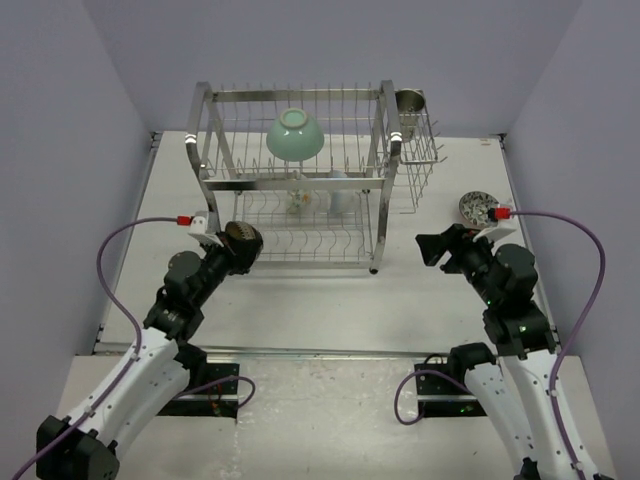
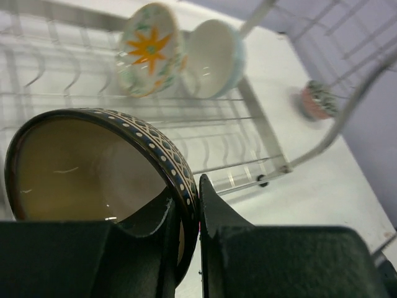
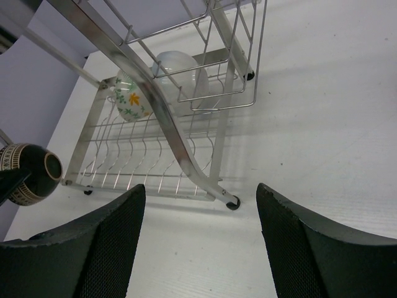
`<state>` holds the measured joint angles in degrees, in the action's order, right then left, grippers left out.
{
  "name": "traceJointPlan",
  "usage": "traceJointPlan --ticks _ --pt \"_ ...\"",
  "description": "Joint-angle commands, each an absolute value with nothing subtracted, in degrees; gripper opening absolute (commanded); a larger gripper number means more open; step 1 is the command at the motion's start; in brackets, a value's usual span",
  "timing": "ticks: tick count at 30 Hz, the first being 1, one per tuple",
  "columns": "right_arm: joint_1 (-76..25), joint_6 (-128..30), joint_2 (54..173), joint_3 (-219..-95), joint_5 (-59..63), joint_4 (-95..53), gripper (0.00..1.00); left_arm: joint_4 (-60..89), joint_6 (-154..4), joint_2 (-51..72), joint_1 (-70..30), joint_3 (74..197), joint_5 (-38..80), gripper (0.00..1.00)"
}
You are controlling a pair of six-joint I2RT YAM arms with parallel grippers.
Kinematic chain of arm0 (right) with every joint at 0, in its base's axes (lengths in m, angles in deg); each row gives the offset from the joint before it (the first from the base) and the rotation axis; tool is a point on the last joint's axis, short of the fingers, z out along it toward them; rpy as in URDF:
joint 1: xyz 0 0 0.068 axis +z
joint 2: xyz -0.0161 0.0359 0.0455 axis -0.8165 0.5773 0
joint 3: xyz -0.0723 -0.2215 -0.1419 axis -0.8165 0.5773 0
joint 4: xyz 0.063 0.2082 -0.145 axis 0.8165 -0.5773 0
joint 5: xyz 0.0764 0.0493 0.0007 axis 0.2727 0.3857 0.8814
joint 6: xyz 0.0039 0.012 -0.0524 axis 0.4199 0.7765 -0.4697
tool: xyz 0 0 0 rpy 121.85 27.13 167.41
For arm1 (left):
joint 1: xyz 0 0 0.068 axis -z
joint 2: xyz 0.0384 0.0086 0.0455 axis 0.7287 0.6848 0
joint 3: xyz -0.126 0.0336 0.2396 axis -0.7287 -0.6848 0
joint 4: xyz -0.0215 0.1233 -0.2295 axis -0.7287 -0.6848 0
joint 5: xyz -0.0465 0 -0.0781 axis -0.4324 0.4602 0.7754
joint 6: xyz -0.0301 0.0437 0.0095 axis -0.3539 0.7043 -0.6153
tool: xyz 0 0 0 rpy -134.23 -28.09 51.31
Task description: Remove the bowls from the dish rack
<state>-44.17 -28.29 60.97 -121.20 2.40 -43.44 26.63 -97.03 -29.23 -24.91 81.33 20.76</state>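
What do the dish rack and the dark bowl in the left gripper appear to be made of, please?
The dish rack: likely polished steel wire and tubing, judging by its bright, mirror-like sheen. The dark bowl: probably glazed ceramic; glossy brown interior with highlights, painted dotted band below the rim.

Robotics lab cell: lavender walls (image 1: 60,120) beyond and beside the left pincer (image 1: 228,245) enclose a white table (image 1: 300,300); a purple cable (image 1: 101,268) trails behind it.

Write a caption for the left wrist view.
Left gripper, jaws shut on the rim of the dark brown bowl; flowered bowl and pale bowl stand in the dish rack beyond.
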Motion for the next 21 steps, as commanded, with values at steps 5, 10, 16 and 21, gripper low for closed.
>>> traceJointPlan --ticks 5,10,16,21 --pt "-43.9 -28.5 60.1 -122.4 3.2 -42.3 0.73 -7.9 -96.8 -34.1 -24.9 97.6 0.5 0.00" --pt "-43.9 -28.4 59.6 -122.5 3.9 -42.2 0.73 -14.2 -96.5 -37.3 -24.9 102.2 1.5 0.00" --pt "-43.9 -28.2 59.5 -122.9 4.3 -42.6 0.73 -21.8 -98.9 -38.1 -24.9 105.4 -0.9 0.00" --pt "-43.9 -27.4 58.3 -122.8 5.6 -42.8 0.73 -30.4 -104.4 -30.1 -24.9 112.1 -13.4 0.00"
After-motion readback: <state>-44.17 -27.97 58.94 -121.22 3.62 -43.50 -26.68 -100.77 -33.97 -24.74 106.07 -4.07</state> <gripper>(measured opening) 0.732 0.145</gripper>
